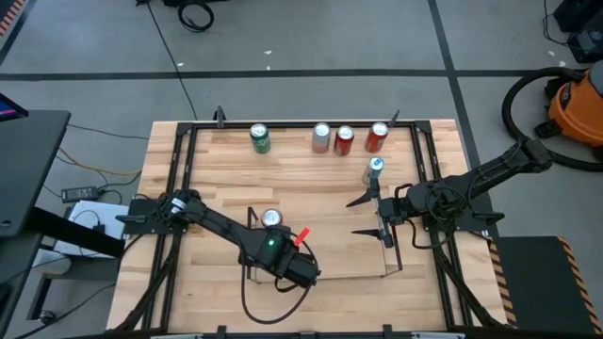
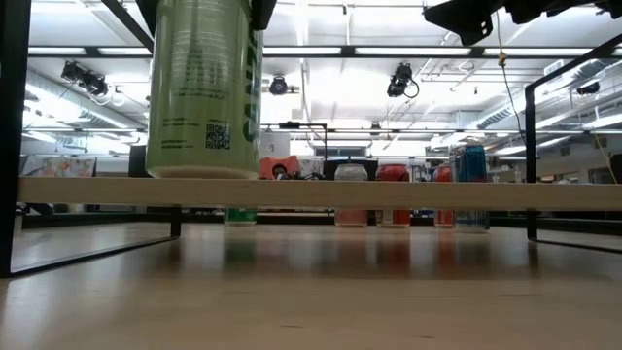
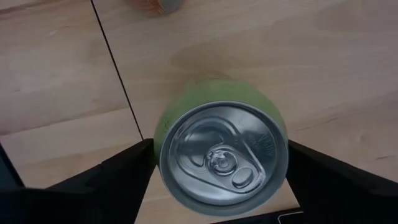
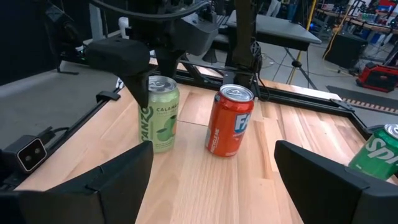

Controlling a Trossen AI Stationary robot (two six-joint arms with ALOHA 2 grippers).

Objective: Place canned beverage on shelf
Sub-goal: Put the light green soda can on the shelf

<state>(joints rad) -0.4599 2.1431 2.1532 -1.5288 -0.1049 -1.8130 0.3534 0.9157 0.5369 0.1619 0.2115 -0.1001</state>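
Observation:
A pale green can [image 3: 217, 118] stands upright on the shelf's wood floor [image 2: 389, 192], near the shelf's left end. My left gripper [image 3: 221, 155] hangs over it, pointing straight down. It is open, one finger [image 3: 118, 180] on each side of the can's upper part; in the high view the gripper's body [image 1: 285, 259] hides the can. From the side, the right wrist view shows the green can [image 4: 158, 118]. My right gripper [image 1: 369, 215] hovers open by the shelf's right end, pointing toward the table's left, nothing between its fingers.
An orange-red can [image 4: 230, 121] stands close by the green can, on its far side. Along the table's far edge stand a dark green can [image 1: 260, 138], a silver can [image 1: 321, 137] and two red cans [image 1: 344, 140]; a blue can [image 1: 375, 169] is nearer.

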